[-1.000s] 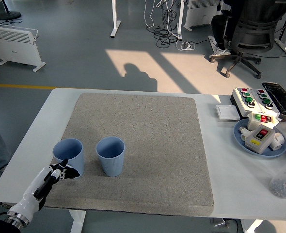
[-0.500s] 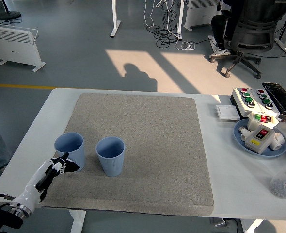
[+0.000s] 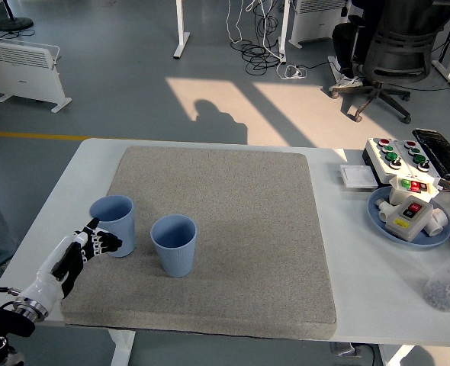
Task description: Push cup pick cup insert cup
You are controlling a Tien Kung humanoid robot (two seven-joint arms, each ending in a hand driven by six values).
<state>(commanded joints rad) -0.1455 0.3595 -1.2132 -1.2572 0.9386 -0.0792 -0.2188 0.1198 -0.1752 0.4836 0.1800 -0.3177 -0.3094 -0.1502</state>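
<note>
Two blue cups upright on grey mat (image 3: pixel 233 229), white desk (image 3: pixel 347 252). Left cup (image 3: pixel 114 225) near mat's left edge, right cup (image 3: pixel 174 244) just beside, apart. Left hand (image 3: pixel 91 245) at left cup's near-left wall, fingers loosely extended, grasping nothing (contact probable, hard to confirm). Placed at mid to upper cup height, pushing toward table's far side.

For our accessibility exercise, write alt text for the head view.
The robot's left hand touches the near-left side of a blue cup, fingers extended, on a grey mat. A second blue cup stands just to its right, apart. A plate of switch boxes sits at the table's right.
</note>
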